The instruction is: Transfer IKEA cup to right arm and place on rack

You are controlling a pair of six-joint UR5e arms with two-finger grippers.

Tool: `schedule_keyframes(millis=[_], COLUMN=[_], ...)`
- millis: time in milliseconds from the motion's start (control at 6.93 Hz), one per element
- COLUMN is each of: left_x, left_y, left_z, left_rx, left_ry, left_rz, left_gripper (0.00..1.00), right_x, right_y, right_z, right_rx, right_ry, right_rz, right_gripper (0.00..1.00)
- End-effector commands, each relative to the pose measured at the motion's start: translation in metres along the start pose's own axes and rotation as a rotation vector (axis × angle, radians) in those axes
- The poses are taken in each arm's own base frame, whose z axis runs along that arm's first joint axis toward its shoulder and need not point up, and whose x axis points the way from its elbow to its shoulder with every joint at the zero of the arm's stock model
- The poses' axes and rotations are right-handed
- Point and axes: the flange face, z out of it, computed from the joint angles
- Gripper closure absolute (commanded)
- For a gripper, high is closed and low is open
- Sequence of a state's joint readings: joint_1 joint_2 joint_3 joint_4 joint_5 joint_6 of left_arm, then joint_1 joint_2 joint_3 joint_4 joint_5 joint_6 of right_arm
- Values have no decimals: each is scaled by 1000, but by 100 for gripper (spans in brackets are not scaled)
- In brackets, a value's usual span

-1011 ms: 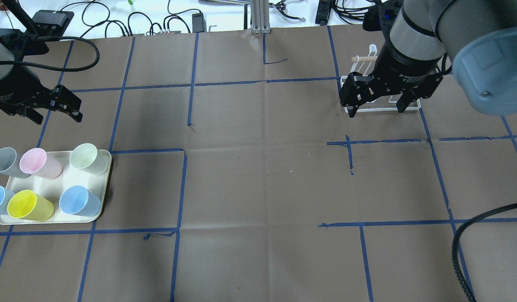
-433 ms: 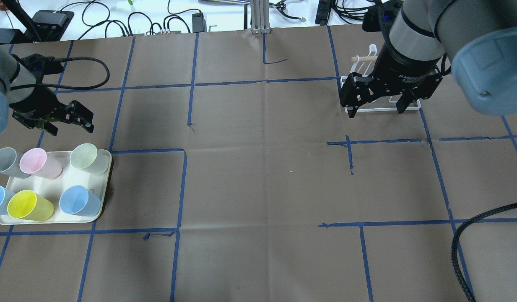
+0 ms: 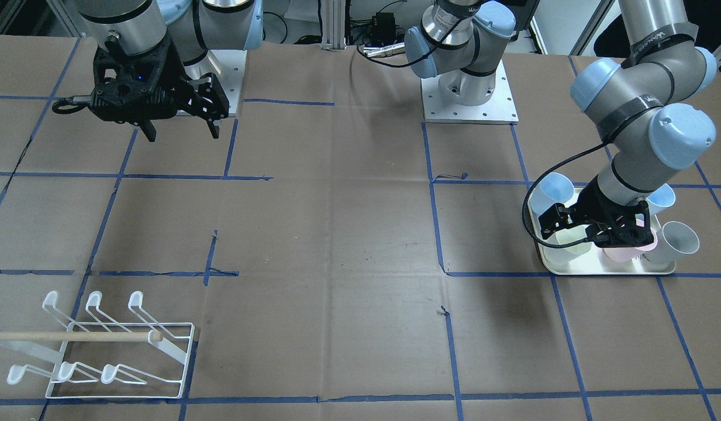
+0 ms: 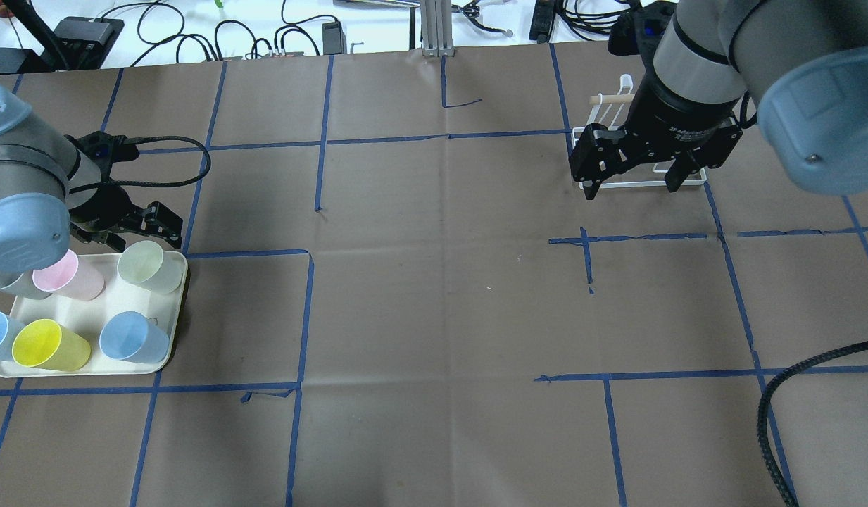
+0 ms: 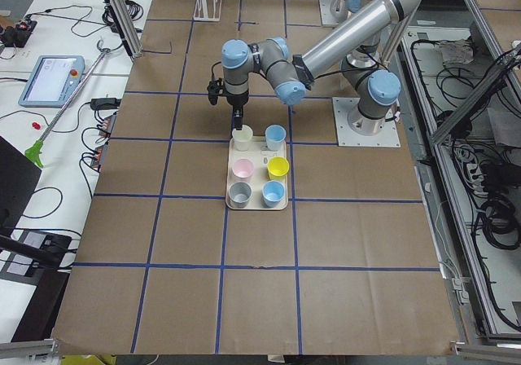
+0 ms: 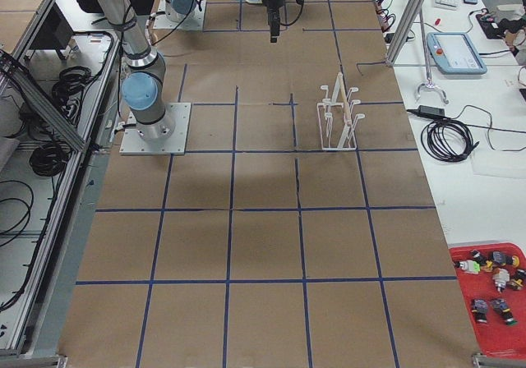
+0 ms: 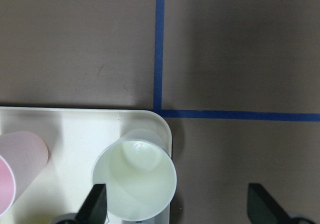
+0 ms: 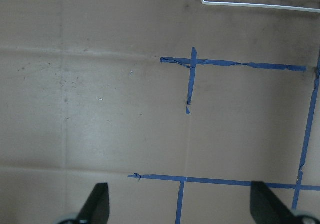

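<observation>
I see the left claw hanging over the tray's corner. It is released, its fingers spread wider than the cup below them. That pale green cup stands upright in this corner of the tray, mouth up and empty. It is smooth-walled and narrows toward its base. A pink cup stands beside it on the tray. The right claw is also released and holds nothing. It is well apart from the tray, toward the desk's other end, as is the white wire rack.
</observation>
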State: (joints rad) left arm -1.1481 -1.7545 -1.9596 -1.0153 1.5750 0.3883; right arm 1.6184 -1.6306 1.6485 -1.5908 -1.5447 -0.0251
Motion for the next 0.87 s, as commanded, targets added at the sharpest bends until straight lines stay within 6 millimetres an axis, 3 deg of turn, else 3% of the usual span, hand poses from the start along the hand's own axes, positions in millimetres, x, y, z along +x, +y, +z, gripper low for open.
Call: schedule_keyframes(millis=[0,144,289,433,722], left_x=[2,1,-1,-5,-6], left_y=[6,4,4,4,2], left_z=[20,27,21,15,24], left_rx=[-31,-45,-40,-39,-63], left_ry=[12,15,-9,-44,-36], left_rz=[4,2,3,3,2], left_gripper=[0,0,6,23,54], right_x=[0,0,0,0,0], right_y=[0,0,0,0,0], right_z=[0,0,0,0,0], right_rx=[-1,1,1,2,1], right_ry=[0,0,2,2,2], right_rz=[1,1,1,1,1], right_gripper=[0,0,0,0,0])
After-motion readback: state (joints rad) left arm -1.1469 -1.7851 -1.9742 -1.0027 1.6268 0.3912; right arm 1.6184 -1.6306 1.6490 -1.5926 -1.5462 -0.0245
